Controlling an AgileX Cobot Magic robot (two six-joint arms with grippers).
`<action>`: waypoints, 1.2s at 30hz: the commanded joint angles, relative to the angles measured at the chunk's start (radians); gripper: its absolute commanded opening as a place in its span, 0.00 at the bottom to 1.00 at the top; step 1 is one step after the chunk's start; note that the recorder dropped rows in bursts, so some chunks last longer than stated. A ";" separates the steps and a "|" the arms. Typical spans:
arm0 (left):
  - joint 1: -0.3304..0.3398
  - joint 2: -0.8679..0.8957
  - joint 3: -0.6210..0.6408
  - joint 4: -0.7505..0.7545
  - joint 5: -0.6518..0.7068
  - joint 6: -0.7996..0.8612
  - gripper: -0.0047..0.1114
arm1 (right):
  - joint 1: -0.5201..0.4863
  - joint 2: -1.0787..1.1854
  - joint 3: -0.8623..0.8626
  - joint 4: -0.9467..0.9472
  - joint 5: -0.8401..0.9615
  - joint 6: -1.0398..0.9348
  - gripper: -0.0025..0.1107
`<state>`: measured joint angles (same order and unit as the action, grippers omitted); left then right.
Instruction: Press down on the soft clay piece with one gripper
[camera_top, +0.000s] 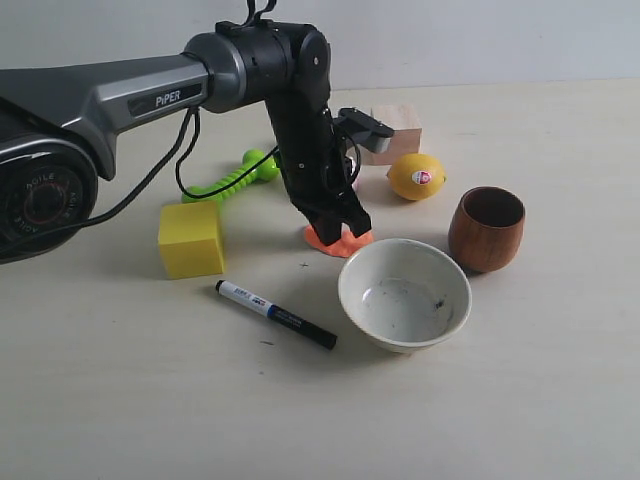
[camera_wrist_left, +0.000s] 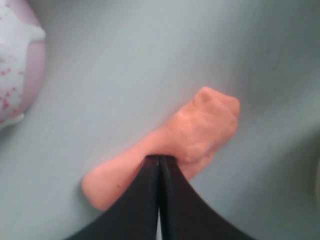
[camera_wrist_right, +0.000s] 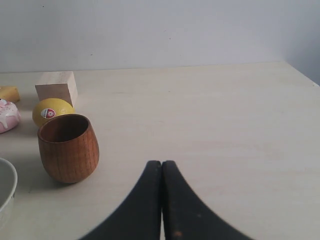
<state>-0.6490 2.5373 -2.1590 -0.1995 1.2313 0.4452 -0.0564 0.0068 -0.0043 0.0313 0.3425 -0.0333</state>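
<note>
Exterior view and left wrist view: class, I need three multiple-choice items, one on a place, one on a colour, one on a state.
1. Relative to the white bowl, the soft clay piece lies: A inside it; B just outside its rim; C across the table.
2. The clay's colour: A orange; B green; C white.
3. The jaws of the left gripper are: A wide open; B shut in mid-air; C shut, tips on the clay.
Answers: B, it sits beside the rim; A, it is orange in both views; C, the wrist view shows closed tips on it.
</note>
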 joint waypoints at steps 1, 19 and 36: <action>0.008 0.033 0.021 0.077 -0.010 -0.014 0.04 | -0.005 -0.007 0.004 -0.004 -0.007 -0.001 0.02; 0.040 0.005 0.021 0.058 -0.010 -0.048 0.04 | -0.005 -0.007 0.004 -0.004 -0.007 -0.001 0.02; 0.044 -0.050 0.021 0.056 -0.010 -0.056 0.23 | -0.005 -0.007 0.004 -0.004 -0.007 -0.001 0.02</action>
<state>-0.6153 2.5064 -2.1428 -0.1887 1.2256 0.3992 -0.0564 0.0068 -0.0043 0.0313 0.3425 -0.0333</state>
